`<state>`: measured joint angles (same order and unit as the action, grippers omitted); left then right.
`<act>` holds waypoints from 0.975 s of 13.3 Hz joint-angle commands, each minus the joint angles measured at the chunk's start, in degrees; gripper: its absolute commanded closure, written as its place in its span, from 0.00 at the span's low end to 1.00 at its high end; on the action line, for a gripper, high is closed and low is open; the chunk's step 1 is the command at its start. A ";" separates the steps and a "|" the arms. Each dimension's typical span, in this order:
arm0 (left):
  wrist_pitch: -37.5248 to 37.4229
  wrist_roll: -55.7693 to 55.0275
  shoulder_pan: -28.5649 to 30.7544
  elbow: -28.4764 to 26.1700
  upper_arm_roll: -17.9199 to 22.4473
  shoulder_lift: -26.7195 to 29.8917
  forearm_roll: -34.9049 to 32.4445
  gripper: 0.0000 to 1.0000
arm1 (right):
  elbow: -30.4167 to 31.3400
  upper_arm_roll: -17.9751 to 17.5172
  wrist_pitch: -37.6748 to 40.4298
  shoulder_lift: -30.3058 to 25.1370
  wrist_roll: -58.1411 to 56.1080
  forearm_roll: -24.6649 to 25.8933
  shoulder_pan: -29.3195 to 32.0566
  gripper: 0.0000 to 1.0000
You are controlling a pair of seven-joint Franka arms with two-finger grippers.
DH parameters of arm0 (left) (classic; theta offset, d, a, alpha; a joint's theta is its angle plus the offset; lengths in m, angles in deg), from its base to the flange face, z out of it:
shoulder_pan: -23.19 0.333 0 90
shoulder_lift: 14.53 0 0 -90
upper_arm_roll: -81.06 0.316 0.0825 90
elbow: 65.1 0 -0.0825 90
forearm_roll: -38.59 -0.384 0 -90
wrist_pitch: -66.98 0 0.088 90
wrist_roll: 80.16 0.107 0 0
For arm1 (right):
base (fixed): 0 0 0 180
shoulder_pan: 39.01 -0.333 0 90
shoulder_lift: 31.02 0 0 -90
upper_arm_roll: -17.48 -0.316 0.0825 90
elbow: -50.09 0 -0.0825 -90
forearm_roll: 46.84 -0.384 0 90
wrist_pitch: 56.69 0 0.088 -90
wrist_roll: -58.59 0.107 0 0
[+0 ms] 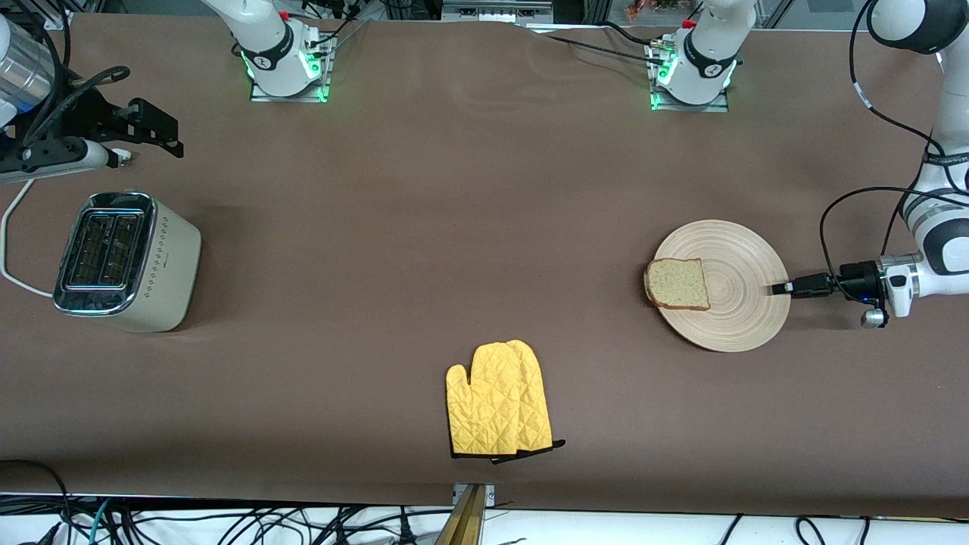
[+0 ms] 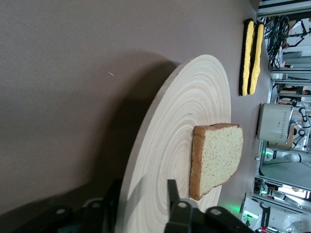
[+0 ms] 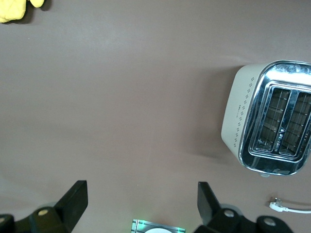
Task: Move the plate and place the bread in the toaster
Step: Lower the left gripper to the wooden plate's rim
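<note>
Plate sits flat on the brown desk toward the left arm's end, wide bare cloth around it on every side but the one the left gripper takes; that gripper lies low and level at the rim, one finger over the wood and one under it, jaws about half open and still closing on the plate edge, though the exact contact is cut off at the frame border in the left wrist view; bread lies flat on the plate at the rim that faces the right arm's end, one crust edge about flush with that rim; toaster stands at the right arm's end, chrome top up, both slots show wire racks and nothing in them; its white cord loops off toward the desk edge; long open stretch of desk between toaster and plate; yellow oven mitt lies nearer the front camera than both, near the desk's front edge, clear of that stretch; right gripper waits in the air beside the toaster toward the bases, jaws wide apart, holding nothing; its arm is partly cropped in the front view.
</note>
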<state>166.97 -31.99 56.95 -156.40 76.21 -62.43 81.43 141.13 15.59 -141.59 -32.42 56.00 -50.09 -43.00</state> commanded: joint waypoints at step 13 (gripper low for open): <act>-0.74 1.48 -1.59 2.87 -0.25 0.35 -5.31 1.00 | 0.45 -0.04 -0.35 -0.80 -0.23 -0.71 -0.05 0.00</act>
<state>168.23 -31.34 55.59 -155.26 75.95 -62.05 77.25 141.14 15.53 -141.63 -32.41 56.00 -50.09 -43.02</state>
